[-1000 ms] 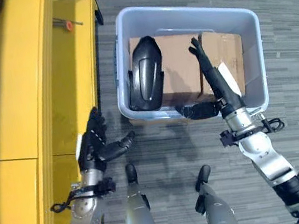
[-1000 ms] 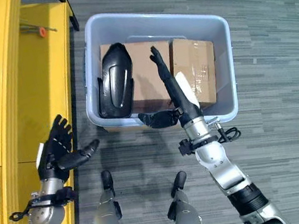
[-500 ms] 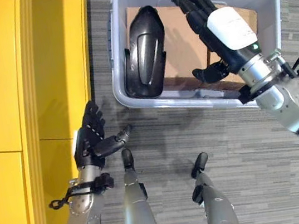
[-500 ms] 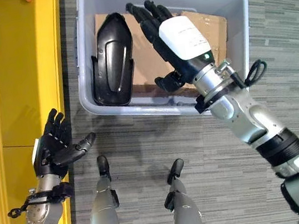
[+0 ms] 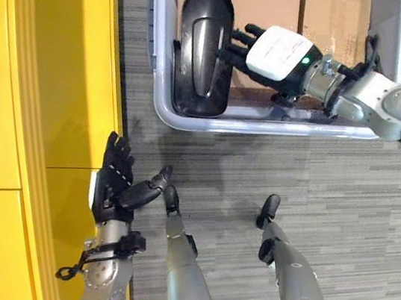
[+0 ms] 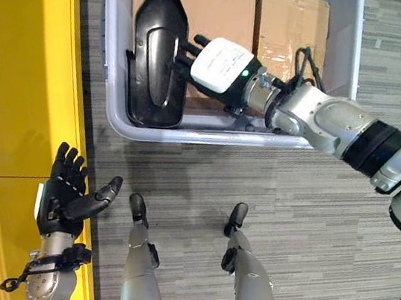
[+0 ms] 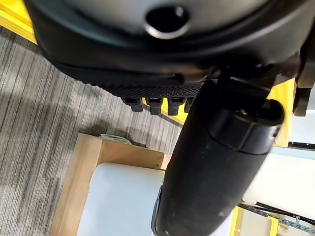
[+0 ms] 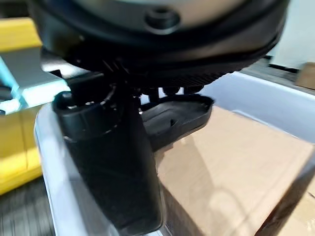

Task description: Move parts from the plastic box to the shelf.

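A grey plastic box (image 5: 272, 121) stands on the carpet ahead of me. In it a long black moulded part (image 5: 203, 44) leans against the left wall, beside two cardboard boxes (image 5: 334, 5). My right hand (image 5: 277, 54), with a white cover on its back, is low inside the box. Its straight fingers (image 6: 189, 48) reach the black part's right side and are not curled round it. The right wrist view shows the black part (image 8: 177, 115) just past the straight thumb (image 8: 113, 162). My left hand (image 5: 119, 188) hangs open and holds nothing, beside the yellow shelf (image 5: 62, 80).
The yellow shelf runs along the whole left side, with a narrow strip of grey carpet (image 5: 343, 196) between it and the plastic box. Cardboard (image 8: 231, 162) covers the box's bottom under the part.
My right hand has dropped deeper into the box and swung left until its fingers meet the black part. The head camera has shifted. The left hand has dropped a little.
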`<state>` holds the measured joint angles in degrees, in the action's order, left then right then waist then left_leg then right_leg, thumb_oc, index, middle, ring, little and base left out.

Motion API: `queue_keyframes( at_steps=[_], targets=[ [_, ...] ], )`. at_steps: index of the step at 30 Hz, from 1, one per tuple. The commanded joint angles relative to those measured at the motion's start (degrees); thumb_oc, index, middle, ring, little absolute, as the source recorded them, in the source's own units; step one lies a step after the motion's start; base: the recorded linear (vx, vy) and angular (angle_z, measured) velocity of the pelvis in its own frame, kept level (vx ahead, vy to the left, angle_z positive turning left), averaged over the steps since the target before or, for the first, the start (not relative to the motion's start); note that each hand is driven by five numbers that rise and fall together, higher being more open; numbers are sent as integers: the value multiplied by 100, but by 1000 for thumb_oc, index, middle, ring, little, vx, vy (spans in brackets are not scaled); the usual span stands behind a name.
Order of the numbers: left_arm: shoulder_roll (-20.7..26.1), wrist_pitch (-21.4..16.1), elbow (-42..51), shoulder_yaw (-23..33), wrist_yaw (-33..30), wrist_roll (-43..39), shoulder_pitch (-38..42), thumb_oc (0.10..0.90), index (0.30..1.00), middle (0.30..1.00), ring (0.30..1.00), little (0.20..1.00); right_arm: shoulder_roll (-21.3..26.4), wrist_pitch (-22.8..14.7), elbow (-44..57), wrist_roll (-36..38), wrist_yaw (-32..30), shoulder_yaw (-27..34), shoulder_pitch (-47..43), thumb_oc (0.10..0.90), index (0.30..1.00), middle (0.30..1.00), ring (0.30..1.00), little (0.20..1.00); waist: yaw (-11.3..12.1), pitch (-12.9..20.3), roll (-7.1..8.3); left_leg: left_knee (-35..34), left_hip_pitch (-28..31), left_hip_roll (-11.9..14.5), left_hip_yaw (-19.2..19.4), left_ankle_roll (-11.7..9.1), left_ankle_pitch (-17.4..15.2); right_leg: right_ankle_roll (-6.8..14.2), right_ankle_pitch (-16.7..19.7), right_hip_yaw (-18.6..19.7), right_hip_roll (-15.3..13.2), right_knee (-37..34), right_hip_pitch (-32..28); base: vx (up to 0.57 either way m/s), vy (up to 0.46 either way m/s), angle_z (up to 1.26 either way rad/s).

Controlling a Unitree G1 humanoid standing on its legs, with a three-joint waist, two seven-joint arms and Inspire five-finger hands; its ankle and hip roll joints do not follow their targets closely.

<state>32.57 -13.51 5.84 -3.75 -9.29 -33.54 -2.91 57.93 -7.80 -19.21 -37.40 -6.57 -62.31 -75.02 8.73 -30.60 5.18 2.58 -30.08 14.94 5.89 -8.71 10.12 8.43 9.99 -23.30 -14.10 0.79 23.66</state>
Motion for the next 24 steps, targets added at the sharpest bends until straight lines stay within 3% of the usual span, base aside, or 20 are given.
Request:
queue_keyframes(
  at_steps=[1, 17, 24],
  targets=[
    [244, -589, 779, 112, -3, 46, 121, 900, 1000, 1000, 1000, 1000, 485, 68, 151, -303, -209, 2, -924, 900, 1000, 1000, 1000, 1000, 160, 80, -24, -357, 283, 636, 116, -541, 412, 473, -520, 40, -419, 1045, 124, 30, -46, 2],
    [227, -604, 760, 119, -100, 101, 135, 900, 1000, 1000, 1000, 1000, 575, 174, -144, -426, -329, -518, -1666, 900, 1000, 1000, 1000, 1000, 167, 80, 46, -369, -93, 620, -46, -519, 361, 461, -641, -54, -351, 1235, 489, 41, -22, 4],
    [280, -638, 806, 194, -116, 45, 24, 900, 1000, 1000, 1000, 1000, 552, 180, -595, -671, -219, -1233, -2133, 900, 1000, 1000, 1000, 1000, 244, 80, 115, -314, -319, 564, -158, -472, 265, 466, -648, -77, -319, 1243, 651, 48, -22, 5]
  ],
)
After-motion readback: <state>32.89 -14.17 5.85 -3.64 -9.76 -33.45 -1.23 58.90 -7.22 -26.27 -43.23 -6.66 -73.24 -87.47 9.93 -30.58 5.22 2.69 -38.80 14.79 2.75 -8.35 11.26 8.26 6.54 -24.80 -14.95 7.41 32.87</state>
